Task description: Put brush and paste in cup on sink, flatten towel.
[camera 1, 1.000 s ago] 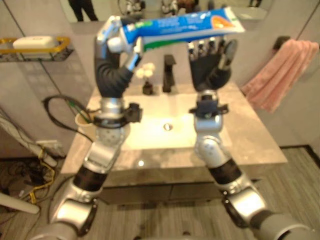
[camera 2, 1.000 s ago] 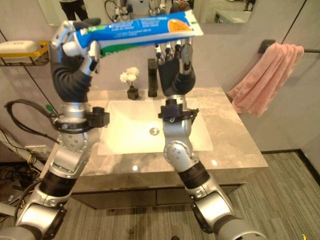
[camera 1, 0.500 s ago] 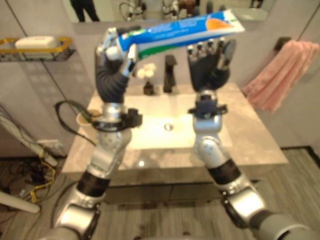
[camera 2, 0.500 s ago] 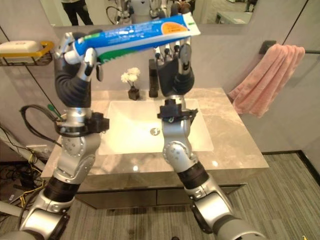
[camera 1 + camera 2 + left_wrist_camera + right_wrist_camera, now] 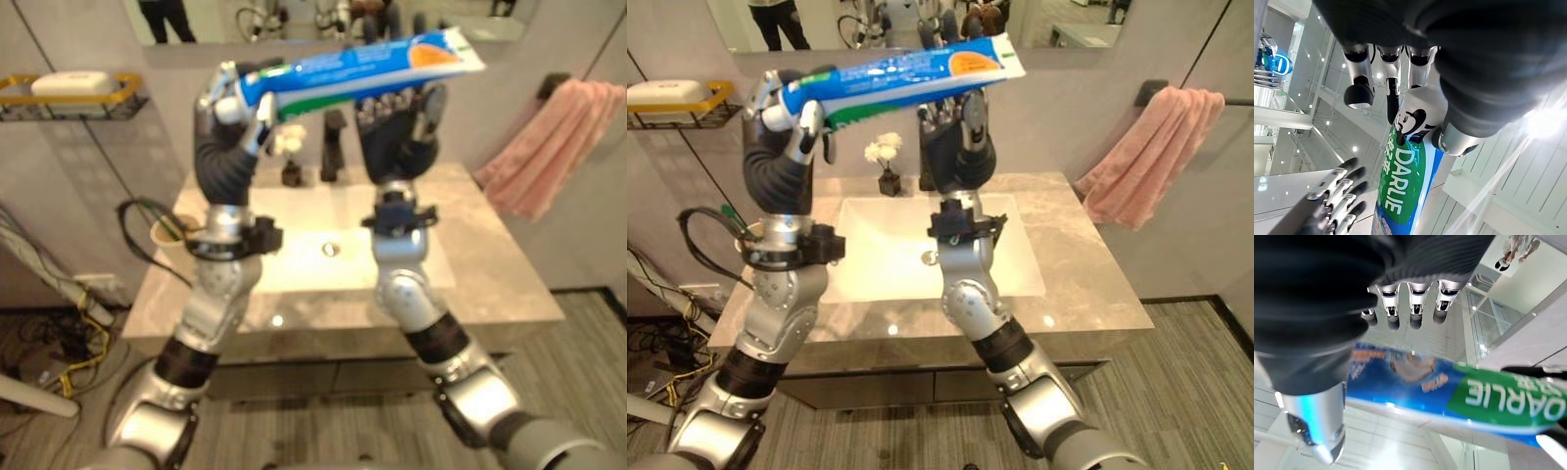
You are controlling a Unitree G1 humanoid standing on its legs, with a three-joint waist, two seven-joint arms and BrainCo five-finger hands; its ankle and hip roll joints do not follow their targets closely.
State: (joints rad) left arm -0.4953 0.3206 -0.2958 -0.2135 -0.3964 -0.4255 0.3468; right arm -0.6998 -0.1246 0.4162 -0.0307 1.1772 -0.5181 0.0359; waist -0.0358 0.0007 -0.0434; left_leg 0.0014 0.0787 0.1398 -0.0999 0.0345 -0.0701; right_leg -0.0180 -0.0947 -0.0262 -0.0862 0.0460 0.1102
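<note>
Having drawn in closer under the toothpaste tube (image 5: 906, 73) since a moment ago, the right hand (image 5: 955, 147) is waiting with fingers straight and released, while the left hand (image 5: 784, 117) is clenching the tube's cap end, high above the sink (image 5: 1009, 257).

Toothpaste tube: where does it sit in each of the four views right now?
Left eye view: toothpaste tube runs across the top, its cap end in the left hand.
Right eye view: across the top, above the sink.
Left wrist view: it runs away from the curled fingers.
Right wrist view: it crosses past the right hand.
Shared landmark: the tube's green stripe, seen in every view.
</note>
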